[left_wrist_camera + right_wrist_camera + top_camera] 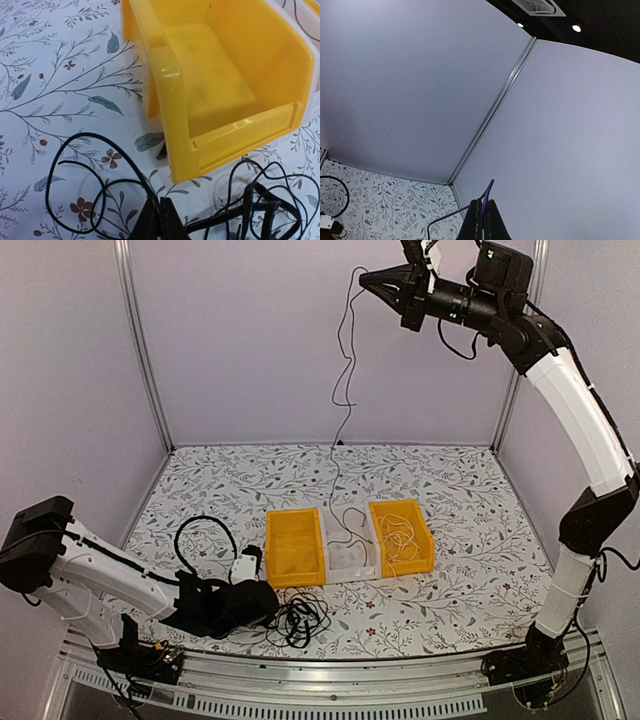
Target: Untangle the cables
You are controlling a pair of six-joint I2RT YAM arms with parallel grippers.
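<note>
Here, the right gripper [368, 280], high above the table's far side, is clamped on one black cable [345, 370], whose length hangs almost straight down toward the clear bin [350, 558]. The tangle [300, 618] lies on the table just beside the left gripper [275, 607], the nearer one. Its jaws are closed, but whether they pinch a strand is unclear.

Lighting: bright, soft and even from overhead; pale walls [250, 340] take a faint lilac cast. Source: small ceiling spotlights [577, 26] in the right wrist view (upper right, against a dark ceiling). Shadows: faint and short under the yellow bin [225, 100] and the cables [100, 190]. Glare: mild sheen on the bin's rim. Focus: left wrist view fairly sharp; top view sharp. Distortion: wall seams run straight in the right wrist view
</note>
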